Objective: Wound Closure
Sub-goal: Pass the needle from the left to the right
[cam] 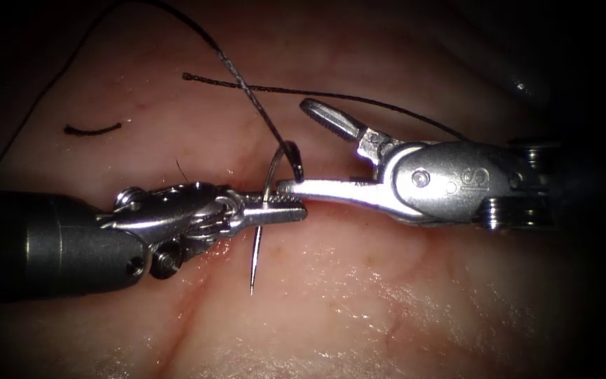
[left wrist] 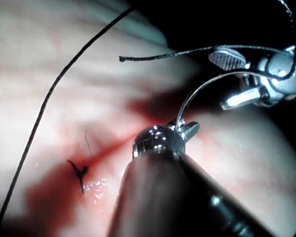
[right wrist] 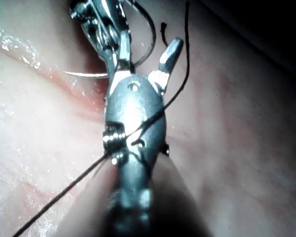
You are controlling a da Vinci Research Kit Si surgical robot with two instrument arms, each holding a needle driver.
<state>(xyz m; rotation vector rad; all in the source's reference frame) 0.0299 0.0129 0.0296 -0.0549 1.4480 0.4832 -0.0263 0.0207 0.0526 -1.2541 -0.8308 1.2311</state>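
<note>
Item: needle [cam: 261, 223], our landmark. We find it clear of the tissue [cam: 401, 309], point hanging free below the left gripper [cam: 285, 208], which pinches it at mid-curve, we judge for control. Right gripper [cam: 303, 151] spread wide, one jaw lying just beside the needle, holding nothing. Thread [cam: 247, 91] trails up from the needle's tail; a cut end of thread [cam: 92, 130] lies well apart.

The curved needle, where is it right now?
In the endoscope view the needle sits mid-picture, clear of the tissue, gripped around mid-curve by the left gripper; its point hangs downward, and the open right gripper is beside its upper end.
</note>
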